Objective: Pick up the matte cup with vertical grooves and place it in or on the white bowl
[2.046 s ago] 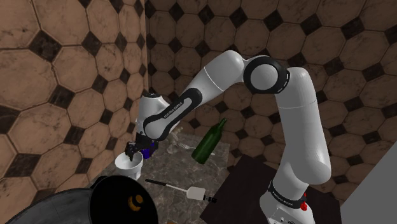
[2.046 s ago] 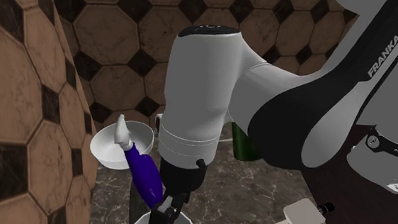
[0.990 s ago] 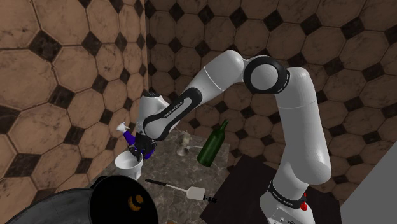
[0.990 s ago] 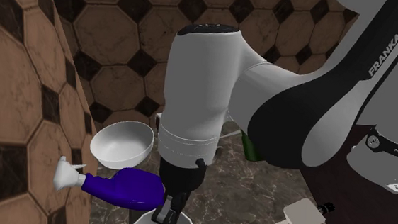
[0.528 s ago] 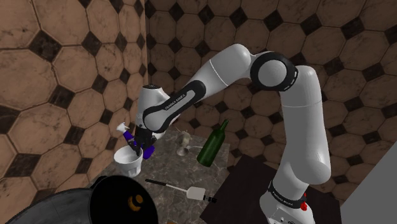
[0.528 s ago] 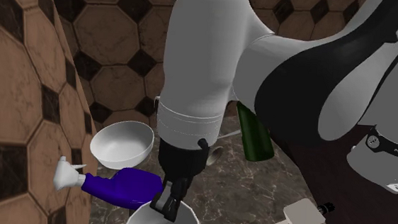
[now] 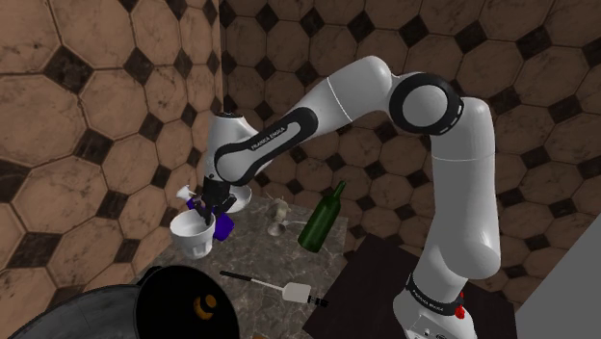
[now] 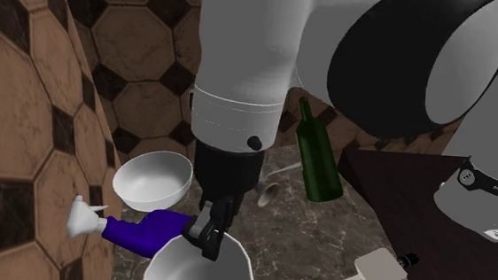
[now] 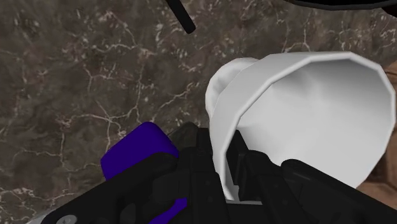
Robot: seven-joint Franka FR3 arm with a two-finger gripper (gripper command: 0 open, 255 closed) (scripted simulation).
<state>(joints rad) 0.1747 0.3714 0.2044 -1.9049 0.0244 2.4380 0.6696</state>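
Note:
A white cup (image 8: 197, 266) with faint vertical facets hangs tilted above the dark marble counter (image 8: 321, 246). My gripper (image 8: 207, 239) is shut on its rim, one finger inside the wall and one outside. The wrist view shows the cup (image 9: 318, 114) clasped the same way by the gripper (image 9: 229, 172). Seen from the shoulder, the cup (image 7: 192, 234) hangs under the gripper (image 7: 207, 214) near the tiled wall. The white bowl (image 8: 152, 179) sits just behind the cup, by the wall corner, and its rim (image 7: 239, 199) peeks out behind the wrist.
A blue spray bottle (image 8: 144, 232) lies on its side between cup and bowl, its white nozzle towards the wall. A green bottle (image 7: 321, 217) leans mid-counter, with a small glass (image 7: 279, 217) beside it. A spatula (image 7: 279, 286) lies nearer the front. A black round pot (image 7: 178, 308) fills the lower left.
The blue spray bottle tipped over onto its side two seconds back. Since then the arm has risen, lifting and tilting the cup off the counter.

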